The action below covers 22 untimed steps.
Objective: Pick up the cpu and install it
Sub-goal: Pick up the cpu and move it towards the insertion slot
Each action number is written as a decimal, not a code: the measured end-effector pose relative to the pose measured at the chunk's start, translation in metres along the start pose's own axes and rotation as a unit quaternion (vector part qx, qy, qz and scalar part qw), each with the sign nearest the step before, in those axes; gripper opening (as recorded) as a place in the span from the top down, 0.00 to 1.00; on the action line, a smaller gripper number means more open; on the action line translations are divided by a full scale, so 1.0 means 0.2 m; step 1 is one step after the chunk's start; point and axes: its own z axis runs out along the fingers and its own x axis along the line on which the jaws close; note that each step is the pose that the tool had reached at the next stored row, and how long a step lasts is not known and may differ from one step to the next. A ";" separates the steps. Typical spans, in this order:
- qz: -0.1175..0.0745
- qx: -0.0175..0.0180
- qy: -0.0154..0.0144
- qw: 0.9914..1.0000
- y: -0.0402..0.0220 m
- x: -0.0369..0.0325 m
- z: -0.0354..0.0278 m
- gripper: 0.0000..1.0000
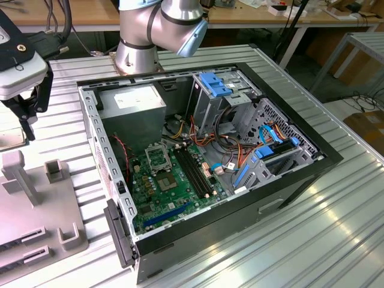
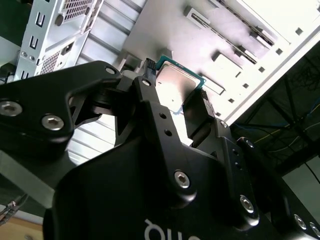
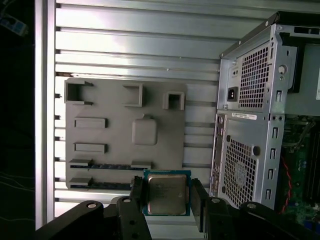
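The cpu (image 3: 166, 194), a flat square chip with a pale metal face and a thin green rim, is held between my gripper's (image 3: 168, 199) two black fingers (image 3: 137, 194), above the grey fixture plate (image 3: 125, 135). In the second wrist view the cpu (image 2: 174, 86) sits clamped in the gripper (image 2: 172, 92), with one finger (image 2: 197, 109) pressing its edge. In the exterior view the gripper (image 1: 25, 111) hangs at the far left, above the plate (image 1: 36, 204) and outside the computer case. The motherboard's socket (image 1: 158, 158), with its silver frame, lies inside the case.
The open computer case (image 1: 210, 156) lies on its side on the ribbed metal table (image 1: 312, 240), with drive cages, cables and RAM slots inside. Its rear panel (image 3: 250, 125) stands beside the plate. Raised blocks (image 1: 55, 171) stick up from the plate.
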 end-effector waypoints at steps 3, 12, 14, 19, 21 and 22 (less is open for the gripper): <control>0.000 0.000 0.000 1.000 0.000 -0.005 0.001 0.53; 0.000 0.000 -0.001 1.000 -0.001 -0.022 0.003 0.53; 0.000 0.000 -0.001 1.000 -0.001 -0.024 0.003 0.53; 0.000 0.000 -0.002 1.000 -0.001 -0.031 0.004 0.53; 0.000 0.000 -0.002 1.000 -0.002 -0.034 0.004 0.53; 0.000 0.000 -0.002 1.000 -0.002 -0.035 0.004 0.53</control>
